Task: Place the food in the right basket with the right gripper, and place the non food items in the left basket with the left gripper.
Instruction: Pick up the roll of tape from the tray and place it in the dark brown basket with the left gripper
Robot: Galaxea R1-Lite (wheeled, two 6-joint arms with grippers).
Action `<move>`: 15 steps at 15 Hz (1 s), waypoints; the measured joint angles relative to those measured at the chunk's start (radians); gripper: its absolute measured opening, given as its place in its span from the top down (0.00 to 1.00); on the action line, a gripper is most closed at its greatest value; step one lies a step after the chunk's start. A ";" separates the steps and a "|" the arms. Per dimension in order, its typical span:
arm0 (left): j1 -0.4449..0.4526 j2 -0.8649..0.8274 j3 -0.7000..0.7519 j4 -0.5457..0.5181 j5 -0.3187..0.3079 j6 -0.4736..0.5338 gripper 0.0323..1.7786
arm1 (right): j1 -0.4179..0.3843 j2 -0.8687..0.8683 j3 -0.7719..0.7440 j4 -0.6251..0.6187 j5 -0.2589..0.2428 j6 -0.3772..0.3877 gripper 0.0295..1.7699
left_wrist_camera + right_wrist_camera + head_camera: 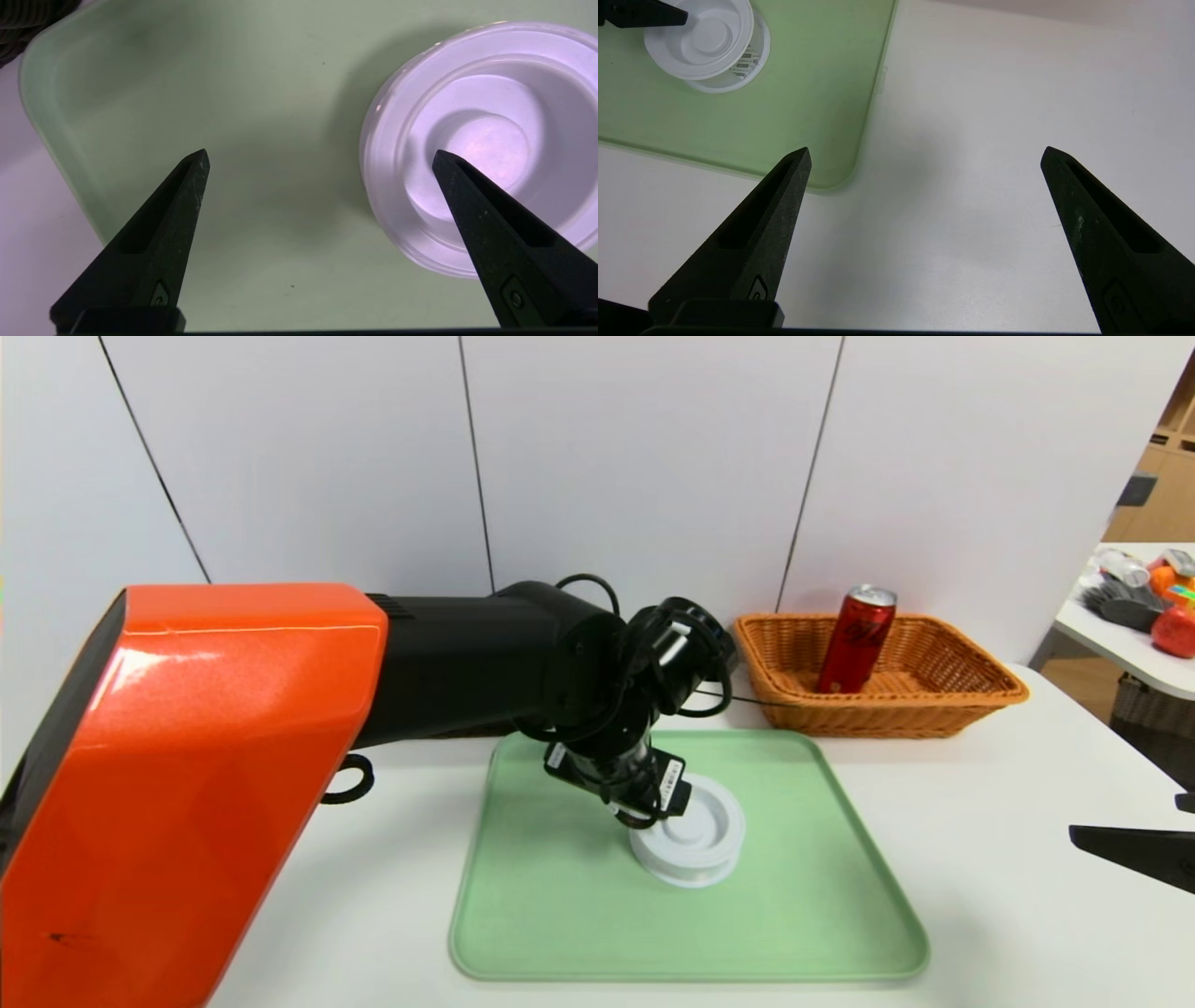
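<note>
Left claw (pixel 320 156): spread wide, grasping nothing, poised over the green tray (pixel 822 915). One finger (pixel 486 219) overlaps the white spool (pixel 472 93); the other stands over bare tray beside it. Contact cannot be confirmed. Right claw (pixel 924 154): spread wide, empty, over bare table (pixel 1017 93) off the tray's right side. Red can (pixel 856 639): upright in the orange-tan basket (pixel 971 695).

The left arm (pixel 187 784) has a glossy orange shell, then a matte black section looped with black cables and a white label near the wrist. The left gripper (pixel 320 156) has two pointed black fingers (pixel 159 242), slightly speckled, each with a recessed slot. The right gripper (pixel 924 154) looks identical
</note>
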 joint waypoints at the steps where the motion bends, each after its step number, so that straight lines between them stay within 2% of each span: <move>1: 0.002 0.000 0.000 0.003 0.002 0.003 0.05 | 0.000 0.000 0.001 0.000 0.000 0.000 0.04; 15: 0.007 0.031 0.002 0.004 0.003 0.004 0.05 | 0.001 -0.003 0.001 0.000 0.003 0.000 0.04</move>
